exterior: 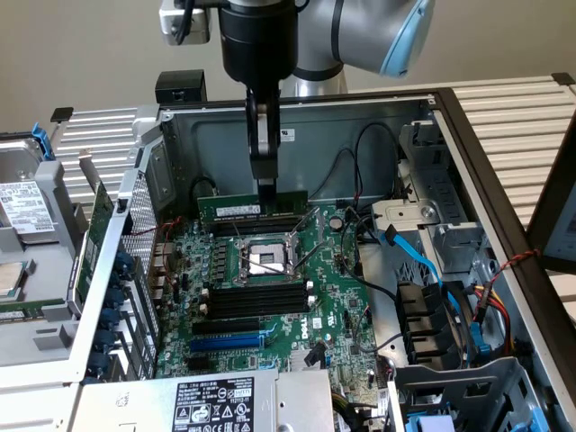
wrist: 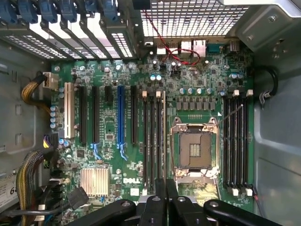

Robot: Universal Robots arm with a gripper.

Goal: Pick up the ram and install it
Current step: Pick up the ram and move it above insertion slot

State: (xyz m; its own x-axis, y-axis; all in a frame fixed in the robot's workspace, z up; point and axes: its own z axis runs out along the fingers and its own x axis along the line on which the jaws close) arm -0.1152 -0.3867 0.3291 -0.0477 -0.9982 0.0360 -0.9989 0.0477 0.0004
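Ram [exterior: 236,206] stood on edge in the exterior view, pinched at its top by the closed pincer [exterior: 266,187], at the black slots [exterior: 256,225] behind the processor socket [exterior: 267,261]. Installing seemed in hand, calling for square alignment. In the wrist view, its fingers [wrist: 158,207] met above the motherboard [wrist: 108,141].

Behind the work area you see a plain, pale beige wall [exterior: 81,45], evenly lit. Below it a tabletop [exterior: 513,117] of light, ribbed slats shows at the exterior view's left and right. A dark panel [exterior: 560,193] stands tilted at the exterior view's right edge.
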